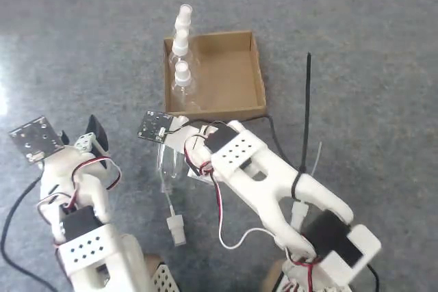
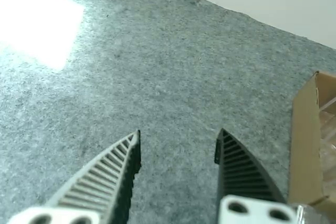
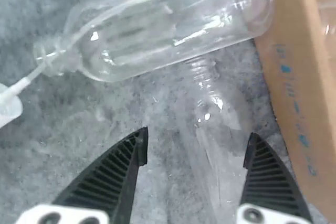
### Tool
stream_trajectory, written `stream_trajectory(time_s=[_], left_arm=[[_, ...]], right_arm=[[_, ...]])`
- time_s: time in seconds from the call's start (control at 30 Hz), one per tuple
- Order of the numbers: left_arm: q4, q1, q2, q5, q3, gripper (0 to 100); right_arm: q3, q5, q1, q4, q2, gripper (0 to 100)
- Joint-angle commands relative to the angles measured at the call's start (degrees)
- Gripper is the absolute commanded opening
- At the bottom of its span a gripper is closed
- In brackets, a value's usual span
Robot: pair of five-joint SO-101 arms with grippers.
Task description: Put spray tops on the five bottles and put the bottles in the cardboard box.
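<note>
The cardboard box (image 1: pixel 229 80) at the back centre holds three clear bottles with white spray tops (image 1: pixel 182 73) along its left wall. In front of it a clear bottle (image 3: pixel 168 22) lies on its side; a thin tube runs from its neck to a loose spray top (image 1: pixel 176 229) on the mat. A second clear bottle without a top (image 3: pixel 212 114) lies beside it, against the box (image 3: pixel 294 77). My right gripper (image 3: pixel 195 145) hangs open above this second bottle, a finger on either side. My left gripper (image 2: pixel 178 137) is open over bare mat, left of the box (image 2: pixel 307 140).
Grey mat (image 1: pixel 356 52) covers the table. A thin black rod (image 1: pixel 306 114) stands up to the right of the box, close to the right arm. Red and white cables loop beside that arm. Open mat lies to the far left and far right.
</note>
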Motion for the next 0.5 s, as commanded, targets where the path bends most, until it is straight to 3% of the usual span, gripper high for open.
stream_trajectory(time_s=[0.0, 0.23, 0.47], left_arm=[[-1.8, -0.1, -0.7, -0.4, -0.5, 22], [-1.8, -0.1, -0.7, -0.4, -0.5, 22], [-1.8, -0.1, -0.7, -0.4, -0.4, 22]], right_arm=[[-4.3, 0.9, 1.8, 0.1, 1.3, 24.7], [-6.2, 1.1, 3.1, 0.6, 6.1, 24.6], [-6.2, 7.8, 3.2, 6.0, 6.2, 24.6]])
